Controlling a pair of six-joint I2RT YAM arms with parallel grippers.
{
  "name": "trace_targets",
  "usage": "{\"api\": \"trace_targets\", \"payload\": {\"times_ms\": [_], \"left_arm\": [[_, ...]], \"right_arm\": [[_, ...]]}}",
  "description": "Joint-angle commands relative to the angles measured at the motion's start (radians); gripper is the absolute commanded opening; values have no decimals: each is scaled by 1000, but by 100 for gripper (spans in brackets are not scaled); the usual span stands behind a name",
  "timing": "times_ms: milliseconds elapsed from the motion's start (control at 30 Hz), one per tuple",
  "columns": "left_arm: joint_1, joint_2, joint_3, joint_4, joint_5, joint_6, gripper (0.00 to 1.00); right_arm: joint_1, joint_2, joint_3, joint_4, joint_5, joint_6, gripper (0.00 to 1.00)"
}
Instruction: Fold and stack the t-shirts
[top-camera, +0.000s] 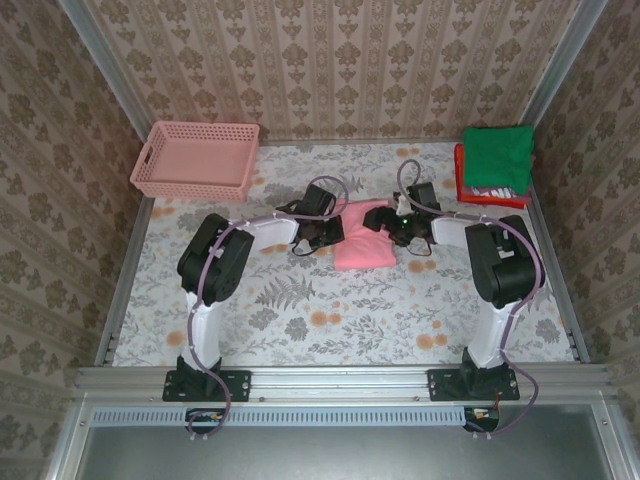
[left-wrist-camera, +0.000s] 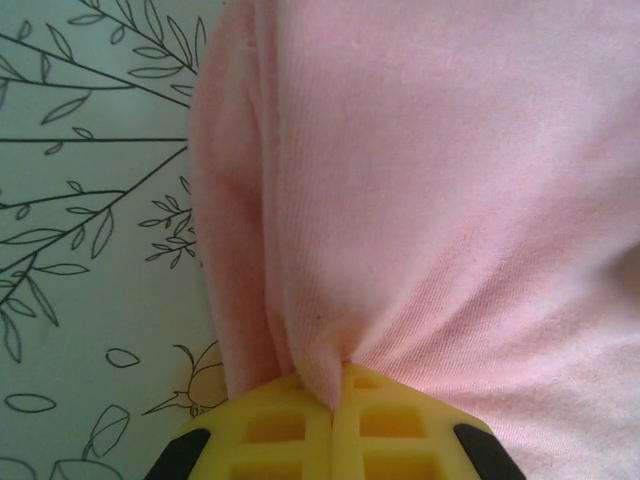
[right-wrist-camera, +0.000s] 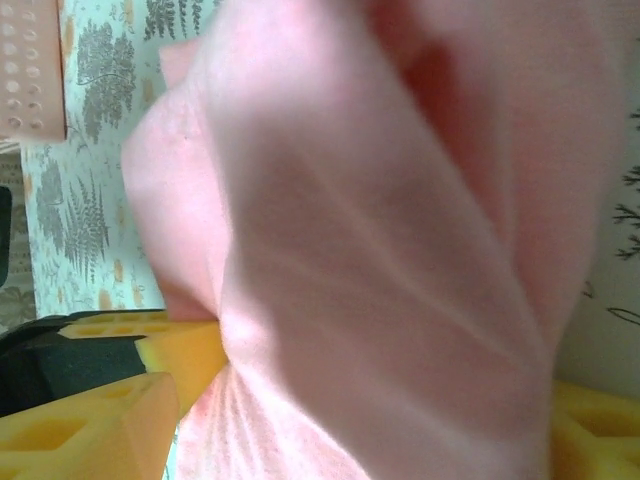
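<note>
Left hand (left-wrist-camera: 335, 398): low over desk (top-camera: 300, 320) centre, pinched tight on the left edge of the salmon-pink t-shirt (top-camera: 362, 242). Right hand (top-camera: 398, 230): at opposite edge, jaws wide, cloth between. Pink lattice basket (top-camera: 190, 185): far left corner. Folded green t-shirt (top-camera: 497, 155): tops stack, far right.

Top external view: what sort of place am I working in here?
Probably a staged robot test booth dressed like a home: beige patterned wallpaper panels set in bare aluminium framing, around a floral-print tabletop.
</note>
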Motion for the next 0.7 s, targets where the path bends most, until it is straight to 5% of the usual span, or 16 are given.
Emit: {"api": "trace_targets", "payload": {"times_ms": [0,133,267,300,367,433,500,533,667], "left_arm": [[0,40,-40,-57,-8,-12,0],[-1,39,-45,-49,-8,-13,0],[1,30,-57,-35,-8,-13,0],[1,24,-59,-25,-8,-15,6],[0,5,-77,0,-11,-17,24],[-2,-31,-92,16,-24,-16,51],[-2,-89,-109,19,-46,-26,89],[-4,-120,-121,22,-60,-33,99],[-14,-251,-188,38,-111,-47,100]], "right_arm": [[49,43,15,-10,-33,16,74],[50,49,19,6,-31,17,55],[50,42,26,3,-31,11,14],[48,38,26,2,-30,6,3],[43,27,30,-13,-29,-11,0],[39,12,37,-51,-7,-47,0],[34,-14,57,-129,50,-115,0],[33,-24,68,-167,79,-146,0],[18,-59,127,-333,221,-294,0]]}}
